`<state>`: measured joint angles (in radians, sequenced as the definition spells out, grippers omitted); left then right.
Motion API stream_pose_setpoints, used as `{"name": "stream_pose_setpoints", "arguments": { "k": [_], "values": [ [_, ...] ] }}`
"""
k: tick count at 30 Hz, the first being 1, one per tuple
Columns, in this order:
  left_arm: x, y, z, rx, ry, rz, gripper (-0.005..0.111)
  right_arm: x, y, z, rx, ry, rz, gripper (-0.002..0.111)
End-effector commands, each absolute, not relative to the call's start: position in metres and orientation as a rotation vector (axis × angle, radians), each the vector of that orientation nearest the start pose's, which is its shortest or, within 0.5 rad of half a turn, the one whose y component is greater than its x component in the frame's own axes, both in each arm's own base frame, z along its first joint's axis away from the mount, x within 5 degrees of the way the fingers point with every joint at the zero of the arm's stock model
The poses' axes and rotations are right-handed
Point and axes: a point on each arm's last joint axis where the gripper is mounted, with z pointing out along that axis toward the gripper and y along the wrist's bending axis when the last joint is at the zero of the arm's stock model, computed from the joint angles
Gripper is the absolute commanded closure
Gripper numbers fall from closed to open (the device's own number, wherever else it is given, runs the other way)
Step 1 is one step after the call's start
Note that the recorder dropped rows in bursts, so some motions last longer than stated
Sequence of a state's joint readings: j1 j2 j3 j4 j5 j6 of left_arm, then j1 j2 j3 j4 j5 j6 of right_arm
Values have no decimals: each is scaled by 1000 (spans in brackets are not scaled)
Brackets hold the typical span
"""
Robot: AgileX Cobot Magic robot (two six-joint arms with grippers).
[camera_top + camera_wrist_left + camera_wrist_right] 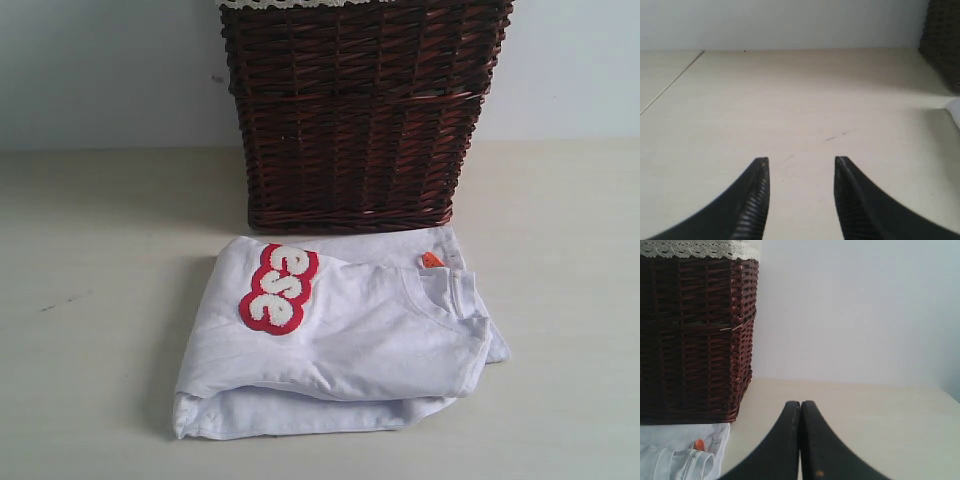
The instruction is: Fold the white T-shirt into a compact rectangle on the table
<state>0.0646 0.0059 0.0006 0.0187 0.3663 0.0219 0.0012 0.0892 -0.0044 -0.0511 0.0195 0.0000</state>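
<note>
The white T-shirt (340,340) lies folded into a rough rectangle on the table (90,330), just in front of the wicker basket. Its red-outlined fuzzy letters (278,288) face up at the left, and the neck and orange tag (432,260) sit at the right. Neither gripper shows in the exterior view. In the left wrist view, my left gripper (801,162) is open over bare table, with only a white edge of the shirt (955,107) showing. In the right wrist view, my right gripper (800,405) is shut and empty, with a corner of the shirt (675,455) beside it.
A dark brown wicker basket (360,115) with a white lace trim stands at the back, directly behind the shirt; it also shows in the right wrist view as the basket (690,335). A pale wall rises behind the table. A seam line (670,82) crosses the table.
</note>
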Motion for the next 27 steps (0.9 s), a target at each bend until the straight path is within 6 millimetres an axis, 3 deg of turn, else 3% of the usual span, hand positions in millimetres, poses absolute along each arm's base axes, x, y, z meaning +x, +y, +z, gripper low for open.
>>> {"name": "stream_pose_setpoints", "arguments": {
  "k": [1, 3, 27],
  "values": [
    [53, 4, 181, -32, 1841, 76, 65, 63, -1, 196, -33, 1700, -47, 108],
    [53, 4, 181, -32, 1841, 76, 65, 60, -2, 184, -30, 1834, -50, 108],
    [53, 4, 181, -32, 1843, 76, 65, 60, -2, 183, -60, 1843, -76, 108]
  ]
}}
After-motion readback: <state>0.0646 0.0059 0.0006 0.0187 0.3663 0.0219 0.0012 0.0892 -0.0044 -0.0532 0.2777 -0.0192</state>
